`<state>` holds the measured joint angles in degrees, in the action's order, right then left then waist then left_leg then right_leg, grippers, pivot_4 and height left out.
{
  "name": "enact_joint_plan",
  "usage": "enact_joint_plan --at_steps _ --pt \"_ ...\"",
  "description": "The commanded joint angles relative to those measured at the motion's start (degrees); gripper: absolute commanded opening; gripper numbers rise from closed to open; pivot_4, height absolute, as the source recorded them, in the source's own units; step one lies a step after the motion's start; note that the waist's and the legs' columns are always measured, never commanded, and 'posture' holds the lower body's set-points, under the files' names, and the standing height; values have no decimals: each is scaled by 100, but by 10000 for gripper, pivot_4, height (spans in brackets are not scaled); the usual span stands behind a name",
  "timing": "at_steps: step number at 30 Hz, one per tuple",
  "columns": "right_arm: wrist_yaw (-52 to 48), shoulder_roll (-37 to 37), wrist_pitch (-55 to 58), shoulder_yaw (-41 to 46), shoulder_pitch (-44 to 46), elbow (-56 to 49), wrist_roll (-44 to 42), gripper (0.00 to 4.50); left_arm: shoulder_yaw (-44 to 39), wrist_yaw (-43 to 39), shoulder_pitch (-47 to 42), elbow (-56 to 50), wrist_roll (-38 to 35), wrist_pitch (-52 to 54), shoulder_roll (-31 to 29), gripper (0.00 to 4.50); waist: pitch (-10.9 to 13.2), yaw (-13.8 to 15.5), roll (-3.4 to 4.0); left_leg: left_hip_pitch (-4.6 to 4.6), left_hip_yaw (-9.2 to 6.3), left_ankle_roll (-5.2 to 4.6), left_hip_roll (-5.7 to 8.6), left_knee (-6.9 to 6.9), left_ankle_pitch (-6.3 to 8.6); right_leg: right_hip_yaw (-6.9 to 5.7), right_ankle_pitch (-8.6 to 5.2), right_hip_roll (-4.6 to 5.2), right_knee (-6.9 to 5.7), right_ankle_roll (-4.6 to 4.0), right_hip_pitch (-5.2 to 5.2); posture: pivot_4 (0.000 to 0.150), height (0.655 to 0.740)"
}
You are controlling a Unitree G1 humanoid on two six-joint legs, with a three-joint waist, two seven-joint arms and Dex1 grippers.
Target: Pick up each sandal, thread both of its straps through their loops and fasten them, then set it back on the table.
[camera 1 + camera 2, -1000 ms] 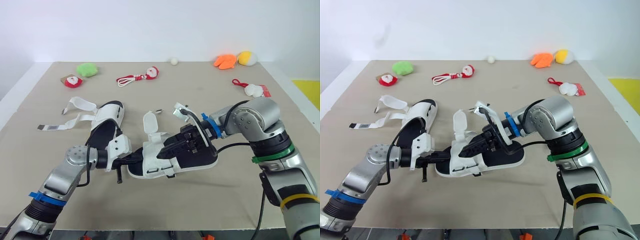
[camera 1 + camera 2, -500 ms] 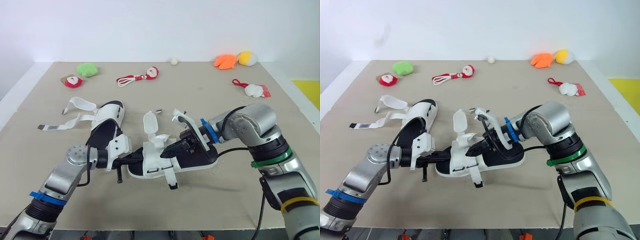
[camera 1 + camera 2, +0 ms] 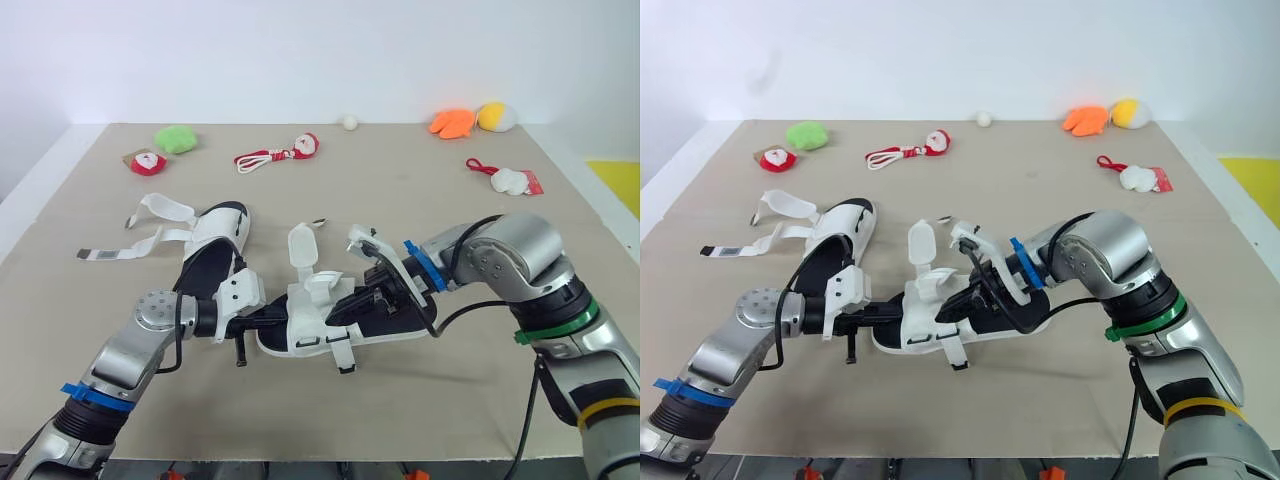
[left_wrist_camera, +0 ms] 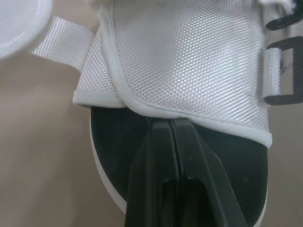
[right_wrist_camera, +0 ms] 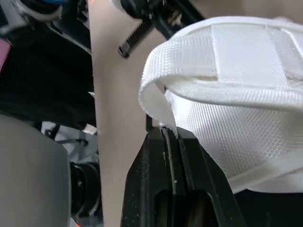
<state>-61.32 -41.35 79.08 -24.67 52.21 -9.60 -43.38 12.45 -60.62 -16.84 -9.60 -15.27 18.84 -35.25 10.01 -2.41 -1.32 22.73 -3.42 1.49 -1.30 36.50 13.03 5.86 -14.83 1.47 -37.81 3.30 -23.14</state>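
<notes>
The right claw (image 3: 366, 298) has eased back toward the heel of the sandal (image 3: 402, 324).
The sandal lies mid-table (image 3: 420, 190). The left claw (image 3: 274, 314) is clamped on its toe-end hem, and the right claw is pinched tight on a white strap (image 5: 157, 101).

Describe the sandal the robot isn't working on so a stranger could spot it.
On the tan table, look left, nearer than the green plush. The free sandal lies sole-down there, white straps splayed outward, one ending in a tag; the left gripper and right gripper are on the other sandal.
</notes>
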Motion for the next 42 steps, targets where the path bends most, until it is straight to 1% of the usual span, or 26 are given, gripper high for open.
enact_joint_plan --at_steps 1,2,4,7,10,11,12,14,17,18,19,22,24,25,26,28,29,30,31,33,34,36,39,40,42 --pt "-131 -171 -156 -39 -73 -218 84 459 376 2 176 261 259 195 -6 0 0 0 0 1 0 0 0 0 0 0 0 0 1 1 0 1500 7400" --pt "-131 -184 -218 -31 -95 -224 113 459 377 3 179 257 260 195 -6 0 0 1 0 3 0 0 1 0 0 -1 2 1 6 2 0 1500 7400" --pt "49 -77 -668 274 -299 -224 246 459 377 2 192 256 261 188 -5 0 0 2 0 9 -7 0 0 0 0 -8 6 2 22 7 4 1500 7400" --pt "13 -50 -859 454 -406 -221 230 459 379 -1 197 262 260 185 -1 0 0 -2 0 11 -8 0 -1 0 0 -9 15 1 39 10 8 1500 7400" --pt "-118 -135 -844 515 -434 -266 152 10555 405 -7 189 289 264 166 29 0 0 -2 0 12 -7 2 -1 0 -1 -7 25 0 42 11 8 1500 7400" --pt "-134 -148 -833 543 -443 -272 127 15387 410 -11 185 297 265 160 35 0 0 -2 0 12 -9 5 -2 1 -3 -8 27 0 42 11 9 1500 7400" --pt "-149 -165 -777 576 -442 -264 82 19017 410 -14 181 302 266 156 38 0 0 -2 0 11 -9 6 -2 1 -4 -9 27 0 43 10 10 1500 7400" --pt "-244 -241 -673 674 -426 -232 -28 27695 410 -19 171 315 269 150 42 0 0 -1 0 11 -9 6 -2 2 -4 -8 29 0 43 10 10 1500 7400" --pt "-504 -479 -654 781 -436 -236 -133 42259 409 -24 167 321 271 147 43 0 0 1 1 12 -9 6 -2 2 -4 -9 29 0 46 10 11 1500 7400" --pt "-634 -567 -833 882 -501 -250 -147 44304 409 -24 169 319 271 148 43 0 0 2 0 13 -9 6 -1 2 -4 -8 30 1 49 12 12 1500 7400" --pt "-732 -644 -1125 980 -598 -271 -86 44304 408 -24 174 317 270 148 41 0 0 2 0 13 -9 6 -2 2 -4 -9 30 1 53 12 13 1500 7400" --pt "-582 -671 -2423 1437 -1067 -352 422 44304 390 -19 218 276 261 158 16 0 -1 5 -1 14 -9 6 -3 2 -4 -12 30 0 59 14 17 1500 7400" --pt "-678 -718 -3645 1636 -1532 -538 907 44304 367 -23 255 246 248 163 -13 0 -1 4 0 14 -6 6 -3 1 -3 -9 31 0 62 17 17 1500 7400" --pt "-863 -718 -4492 1726 -1812 -633 1185 44304 357 -31 271 244 246 158 -29 0 -1 8 0 14 -6 6 -3 0 -4 -10 32 0 63 18 18 1500 7400" --pt "-1235 -638 -5672 1869 -2156 -692 1430 44304 350 -37 287 244 247 153 -43 0 -1 4 1 14 -8 6 -3 0 -3 -12 31 0 64 20 19 1500 7400" --pt "-1453 -548 -7049 2002 -2613 -718 1823 44304 342 -47 301 250 244 154 -55 0 -1 -4 2 14 -5 7 -3 -2 -3 -11 30 0 66 23 19 1500 7400" --pt "-1511 -489 -7853 2035 -2832 -630 2072 44304 342 -49 303 248 244 159 -55 0 -2 -8 2 12 -1 8 -5 -3 -2 -7 29 0 66 25 19 1500 7400" --pt "-1645 -438 -9014 2028 -3034 -412 2401 44304 344 -53 301 245 241 165 -53 0 -2 -15 3 11 -1 8 -6 -3 -2 -7 29 -1 66 25 20 1500 7400" --pt "-1785 -364 -9882 2037 -3180 -170 2593 44304 346 -57 299 246 241 166 -54 0 -2 -14 2 11 0 8 -6 -1 -2 -6 30 -1 66 26 20 1500 7400" --pt "-1995 -211 -11543 2034 -3314 422 2776 44304 350 -68 293 257 240 157 -59 0 1 -19 -1 -1 3 10 -7 0 -3 -4 35 -1 66 28 31 1500 7400" --pt "-2042 -165 -12132 2013 -3323 663 2803 44304 352 -70 291 258 238 156 -61 0 2 -22 -2 -10 7 10 -7 0 -3 0 36 -1 66 26 39 1500 7400" --pt "-2032 -70 -13833 1887 -3228 1265 2926 44304 359 -82 269 265 235 159 -61 0 7 -32 2 -36 14 10 -8 -2 -3 6 36 -2 68 23 66 1500 7400" --pt "-1721 -69 -16173 1524 -2944 2222 3334 44304 372 -103 229 299 237 150 -55 0 7 -34 3 -57 19 10 -9 -3 -3 14 36 -4 68 19 82 1500 7400" --pt "-1596 16 -16718 1583 -2860 2423 3570 44304 374 -109 212 313 237 147 -51 0 8 -34 3 -64 21 10 -11 -4 -3 16 37 -5 68 17 87 1500 7400" --pt "-1280 161 -17157 1721 -2758 2617 3876 44304 381 -117 187 338 236 140 -44 0 7 -32 3 -75 23 10 -12 -4 -3 20 35 -5 67 7 95 1500 7400"
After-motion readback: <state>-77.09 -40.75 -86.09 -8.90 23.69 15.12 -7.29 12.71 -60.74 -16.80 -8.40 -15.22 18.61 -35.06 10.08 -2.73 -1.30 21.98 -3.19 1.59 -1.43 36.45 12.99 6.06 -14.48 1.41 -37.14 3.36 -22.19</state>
